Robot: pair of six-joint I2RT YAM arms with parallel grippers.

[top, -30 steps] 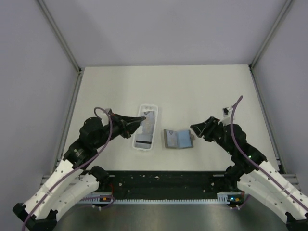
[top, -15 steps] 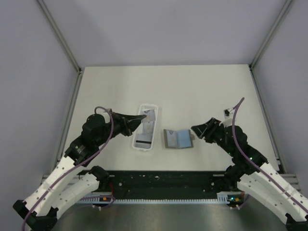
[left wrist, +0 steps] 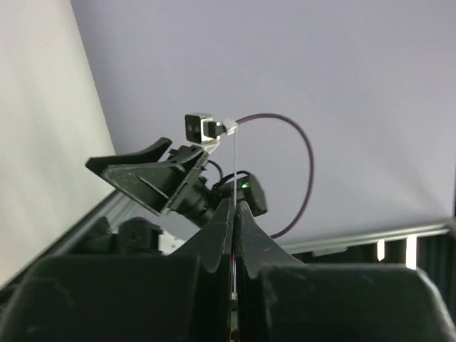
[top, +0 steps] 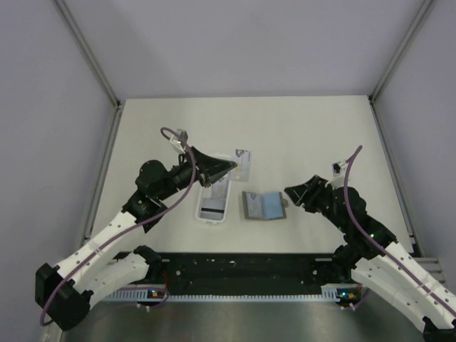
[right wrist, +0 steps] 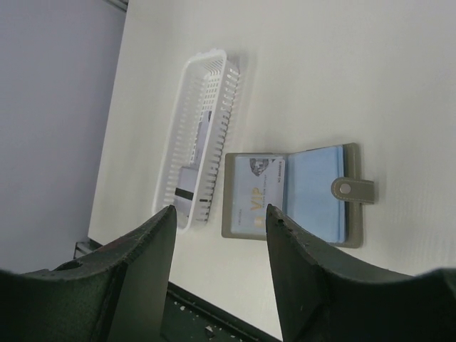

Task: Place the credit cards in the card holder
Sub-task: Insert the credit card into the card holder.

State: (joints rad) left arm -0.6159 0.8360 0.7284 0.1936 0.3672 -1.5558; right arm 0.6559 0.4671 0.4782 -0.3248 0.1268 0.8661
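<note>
Pale silvery credit card [top: 244,163] tight in left gripper [top: 234,165]; grey card holder [top: 265,206] open; right gripper [top: 288,192] part open.

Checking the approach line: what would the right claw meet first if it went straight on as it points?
Likely the white basket: in the wrist view it lies on the table ahead of the open right claw, beyond the lower card holder. Depth is unclear.

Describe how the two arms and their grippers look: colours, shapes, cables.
Both share one build. The left arm and right arm have white lower links and black upper joints. The black left gripper and right gripper have tapering, wedge-shaped fingers. A purple cable loops from each wrist.
</note>
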